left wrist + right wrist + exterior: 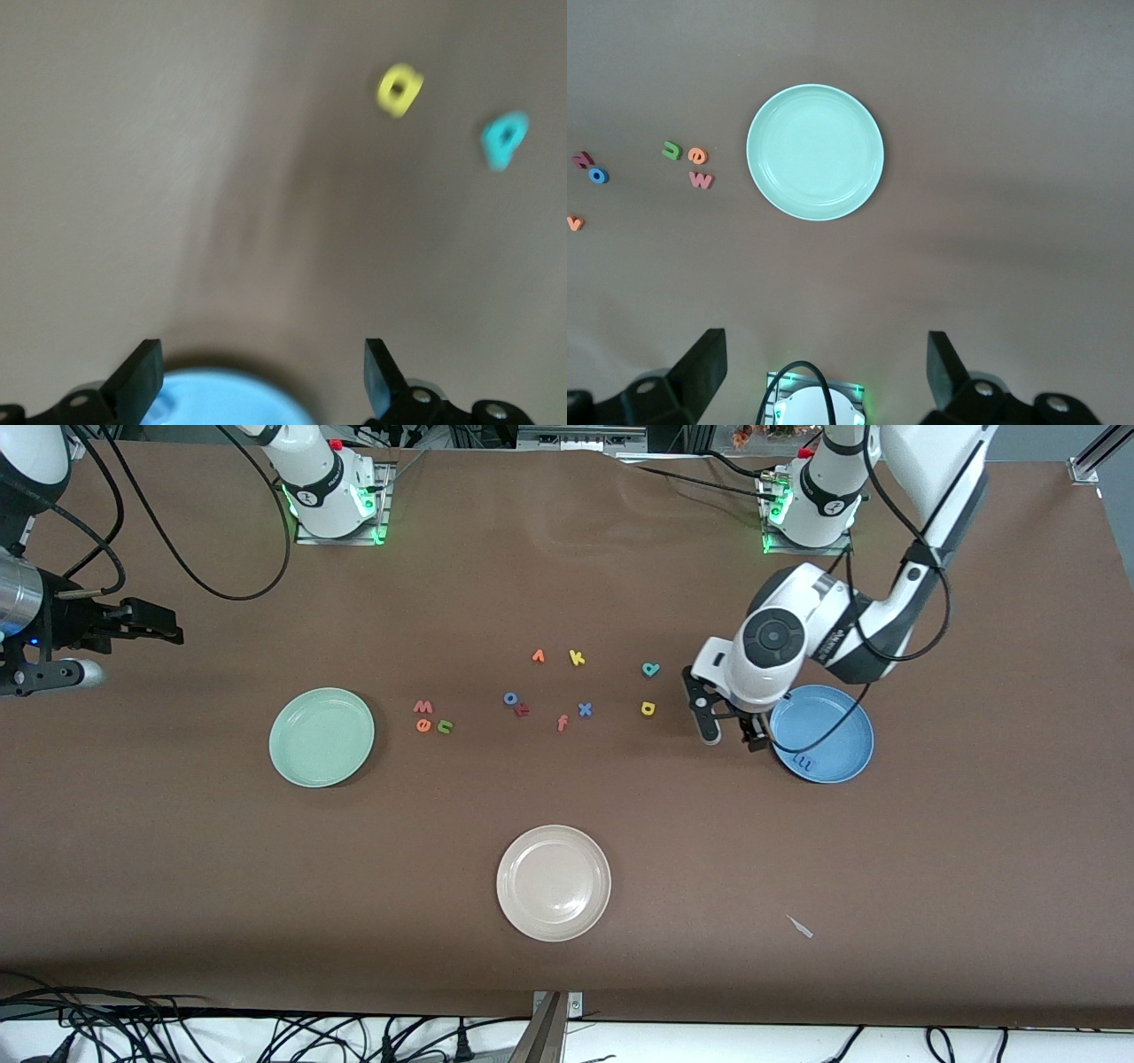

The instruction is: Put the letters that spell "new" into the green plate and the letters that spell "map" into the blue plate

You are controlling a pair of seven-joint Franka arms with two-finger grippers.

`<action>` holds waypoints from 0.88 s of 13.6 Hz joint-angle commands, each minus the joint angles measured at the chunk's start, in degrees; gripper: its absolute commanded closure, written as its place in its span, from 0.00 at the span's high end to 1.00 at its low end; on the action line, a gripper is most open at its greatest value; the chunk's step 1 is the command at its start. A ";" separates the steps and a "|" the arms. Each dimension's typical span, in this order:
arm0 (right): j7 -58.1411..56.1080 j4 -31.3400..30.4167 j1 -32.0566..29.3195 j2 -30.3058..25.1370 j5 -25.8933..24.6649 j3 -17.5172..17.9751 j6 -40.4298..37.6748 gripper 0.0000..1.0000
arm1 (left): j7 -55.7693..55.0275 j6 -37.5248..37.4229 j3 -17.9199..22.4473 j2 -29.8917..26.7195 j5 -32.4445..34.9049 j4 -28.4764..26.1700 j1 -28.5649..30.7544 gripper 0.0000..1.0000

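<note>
The blue m [804,761] lies in the blue plate [837,722]. My left gripper [732,736] hangs open and empty over the table at that plate's edge, on the side toward the loose letters. The left wrist view shows the blue plate's rim [232,400] between its fingers, with the yellow letter [400,89] and the teal letter [505,139] farther off. Yellow [648,708] and teal [650,669] lie on the table. The red-pink w [423,707], orange e [423,725] and green n [444,727] sit beside the empty green plate [322,737]. My right gripper [163,625] waits open, high at its end of the table.
A cream-white plate [554,882] lies nearest the front camera. In mid-table lie a blue o [511,698], a red letter [522,709], a pink f [562,723], a blue x [585,709], an orange v [538,656] and a yellow k [577,658].
</note>
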 commanded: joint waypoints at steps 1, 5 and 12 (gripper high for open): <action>0.46 0.16 -0.11 -0.32 0.95 0.02 -0.09 1.00 | -16.62 -0.17 0.09 2.97 -3.51 2.50 -5.47 1.00; 0.46 0.25 -0.29 -0.32 0.95 -0.07 -0.01 1.00 | -38.28 8.35 0.09 6.76 -3.52 2.15 -7.95 1.00; 0.46 0.43 -0.47 -0.41 0.25 -0.16 3.15 1.00 | -53.08 19.34 0.88 12.20 7.61 -1.54 -10.95 0.91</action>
